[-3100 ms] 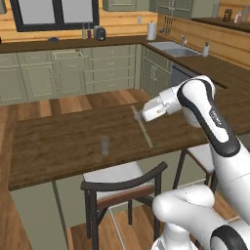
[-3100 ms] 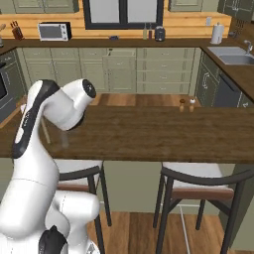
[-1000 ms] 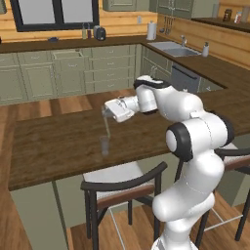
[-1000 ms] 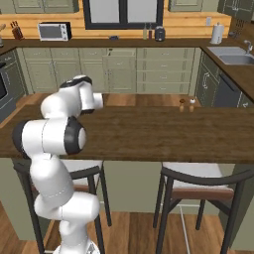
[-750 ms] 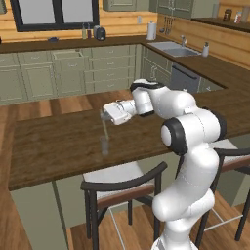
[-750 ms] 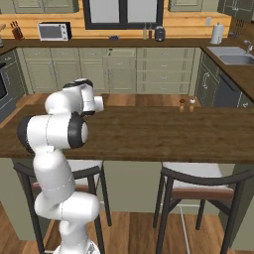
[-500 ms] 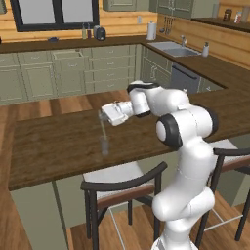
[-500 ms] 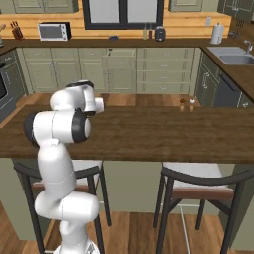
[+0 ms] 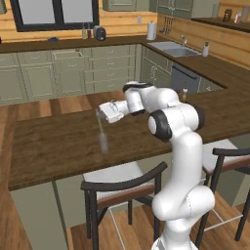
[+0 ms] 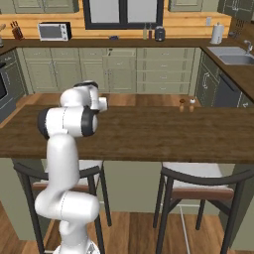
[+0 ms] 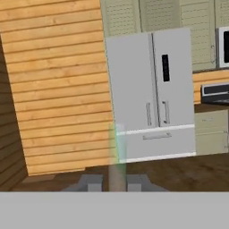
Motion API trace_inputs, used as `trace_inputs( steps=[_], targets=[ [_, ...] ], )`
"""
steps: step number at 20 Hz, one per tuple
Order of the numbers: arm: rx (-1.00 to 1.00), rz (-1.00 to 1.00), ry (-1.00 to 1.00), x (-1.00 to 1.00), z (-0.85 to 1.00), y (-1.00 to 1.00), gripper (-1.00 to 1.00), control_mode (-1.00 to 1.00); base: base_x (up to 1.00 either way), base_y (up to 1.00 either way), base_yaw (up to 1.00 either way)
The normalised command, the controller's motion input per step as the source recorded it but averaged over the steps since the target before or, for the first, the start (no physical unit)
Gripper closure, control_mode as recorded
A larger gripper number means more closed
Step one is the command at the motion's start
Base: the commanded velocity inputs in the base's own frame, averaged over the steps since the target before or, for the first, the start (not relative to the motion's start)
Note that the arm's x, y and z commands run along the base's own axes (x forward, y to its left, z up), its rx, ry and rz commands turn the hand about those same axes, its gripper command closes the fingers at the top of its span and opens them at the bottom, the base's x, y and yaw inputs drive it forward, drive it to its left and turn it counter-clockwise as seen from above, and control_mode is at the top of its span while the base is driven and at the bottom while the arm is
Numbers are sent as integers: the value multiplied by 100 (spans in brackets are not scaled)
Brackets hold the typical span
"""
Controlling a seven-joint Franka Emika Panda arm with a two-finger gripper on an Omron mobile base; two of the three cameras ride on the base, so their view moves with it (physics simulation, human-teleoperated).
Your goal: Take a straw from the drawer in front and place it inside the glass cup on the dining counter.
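Stools (image 9: 119,183) stand nearest, tucked under the overhang of the counter (image 9: 58,146). On the counter's dark wooden top, a little in from its near edge, stands the glass cup (image 9: 103,143), clear and nearly lost against the wood. Directly above the cup, the hand (image 9: 101,113) is clenched on the upper end of the straw (image 9: 101,126). The straw hangs close to upright from the hand, its lower end at or just inside the cup's mouth; whether it has entered cannot be told. In the hand view the straw (image 11: 117,154) rises as a pale strip between the two fingertips (image 11: 91,183). Beyond the counter, the far cabinets (image 9: 73,68) line the wall under the window.

Handling, as judged: the straw is very light, thin and smooth, so it may slip or swing in the grip, and hard pressure could flatten it. Holding it near the top, as here, leaves the long lower part free to enter the cup. The cup is light, fragile and easily tipped by a sideways nudge.
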Motion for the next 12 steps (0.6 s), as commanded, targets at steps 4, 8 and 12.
trace_inputs(
  steps=[4,8,12],
  targets=[
    [0,0,0,23,-29,7,100,-100,0,0,0],
    [0,0,0,-13,-8,1,100,-100,0,0,0],
    [3,0,-2,-52,0,0,100,-100,0,0,0]
  ],
)
